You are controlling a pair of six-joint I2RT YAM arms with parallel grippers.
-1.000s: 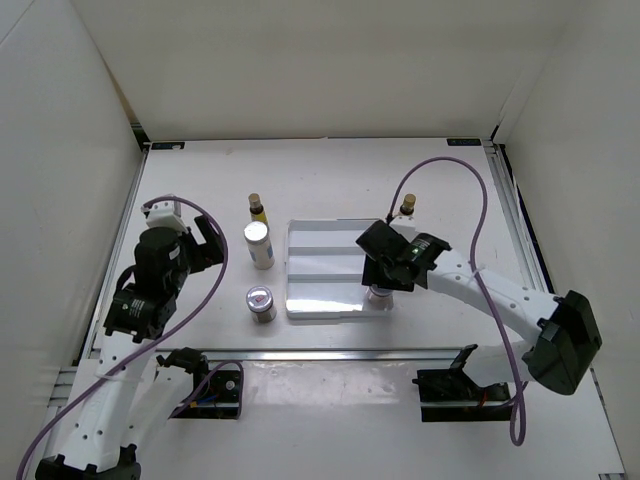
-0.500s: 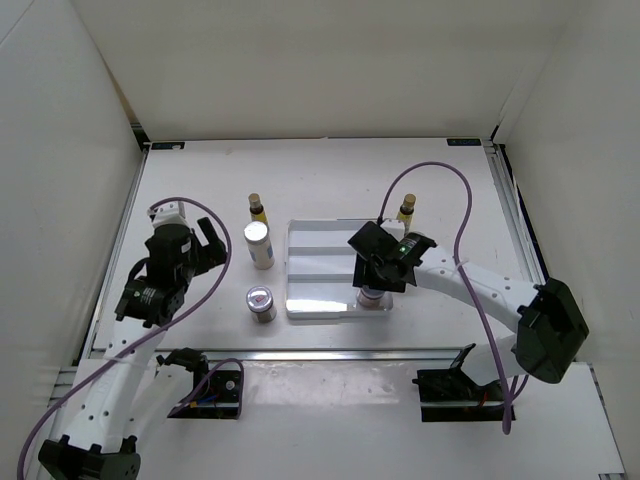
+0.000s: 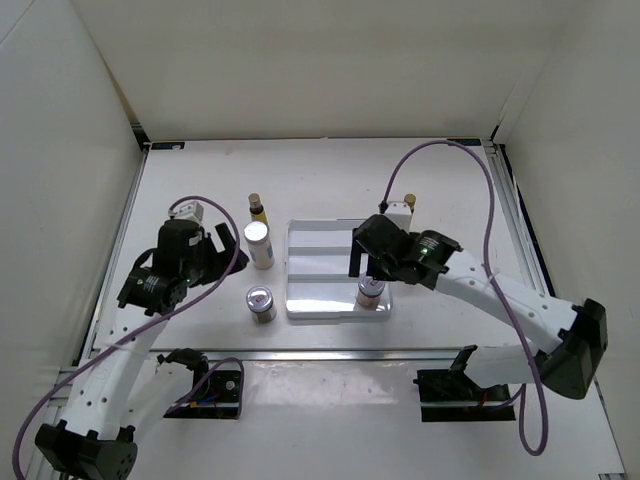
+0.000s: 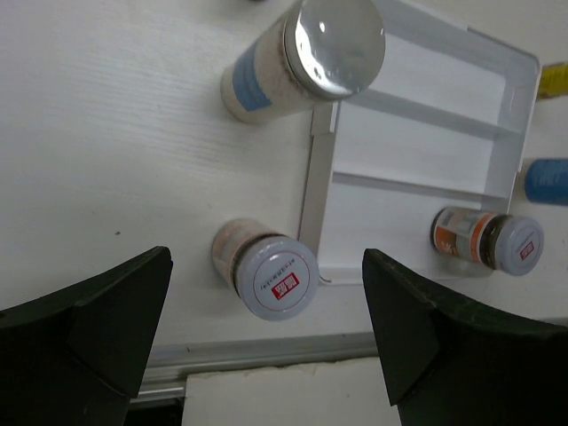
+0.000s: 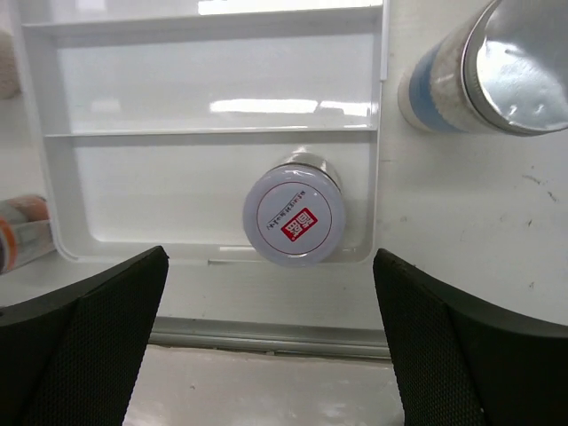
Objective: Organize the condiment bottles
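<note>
A short jar (image 3: 370, 293) stands in the front right corner of the white stepped tray (image 3: 325, 250); the right wrist view shows its lid (image 5: 295, 222). My right gripper (image 3: 366, 268) is open and empty just above and behind it. A second short jar (image 3: 261, 303) stands on the table left of the tray. A white cylinder (image 3: 258, 243) and a slim yellow bottle (image 3: 257, 207) stand behind it. My left gripper (image 3: 215, 250) is open and empty, left of the cylinder. Another yellow bottle (image 3: 408, 203) stands right of the tray. A second white cylinder (image 5: 484, 71) is hidden under the right arm in the top view.
A metal rail (image 3: 330, 352) runs along the table's front edge, close to the tray. White walls enclose the table on three sides. The tray's two rear steps (image 5: 213, 98) hold nothing. Purple cables loop above both arms.
My right gripper has let go of the short jar in the tray and pulled up and back. My left arm has swung right, toward the bottles left of the tray.
</note>
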